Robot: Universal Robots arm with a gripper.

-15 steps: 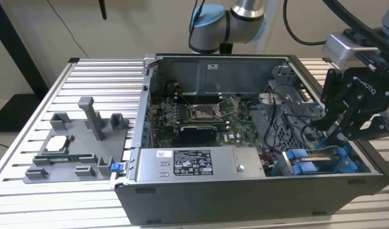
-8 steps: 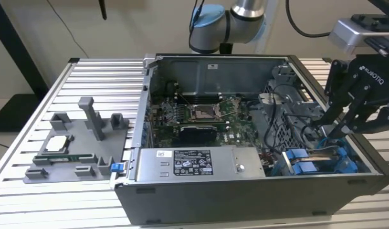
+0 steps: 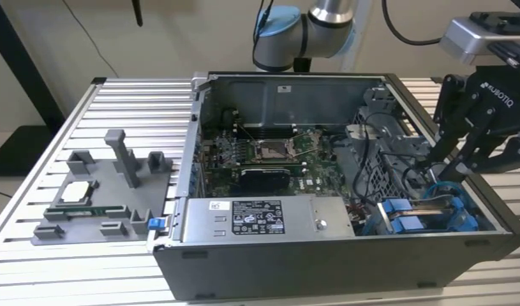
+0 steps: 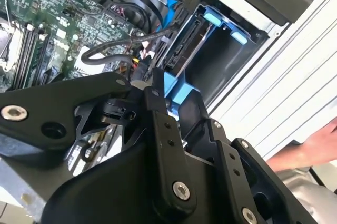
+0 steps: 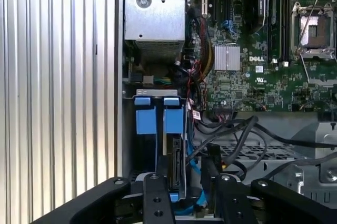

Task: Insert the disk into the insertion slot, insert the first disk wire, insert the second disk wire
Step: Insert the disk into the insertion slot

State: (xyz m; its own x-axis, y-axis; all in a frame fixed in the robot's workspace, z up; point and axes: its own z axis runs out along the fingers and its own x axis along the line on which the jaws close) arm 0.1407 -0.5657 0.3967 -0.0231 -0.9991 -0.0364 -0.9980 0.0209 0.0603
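Observation:
The disk point(image 5: 178, 163) stands on edge inside the insertion slot point(image 5: 145, 116), a bay of the grey drive cage edged with blue tabs. In the exterior view the disk point(image 3: 430, 203) shows as a thin silver strip between the blue tabs point(image 3: 396, 217) at the case's front right corner. My gripper point(image 3: 445, 167) hangs just above the cage's far end, over the disk's connector edge point(image 4: 181, 50). Loose black wires point(image 5: 231, 129) and a blue cable point(image 4: 174, 8) curl right beside the gripper point(image 5: 189, 182). A bundle with red and yellow wires point(image 4: 138, 66) lies close to it.
The open computer case holds a green motherboard point(image 3: 260, 153) and a grey labelled power-supply box point(image 3: 260, 220). A grey fixture tray point(image 3: 98, 204) with posts sits on the slatted table at the exterior view's left. A person's hand point(image 4: 316, 145) rests outside the case.

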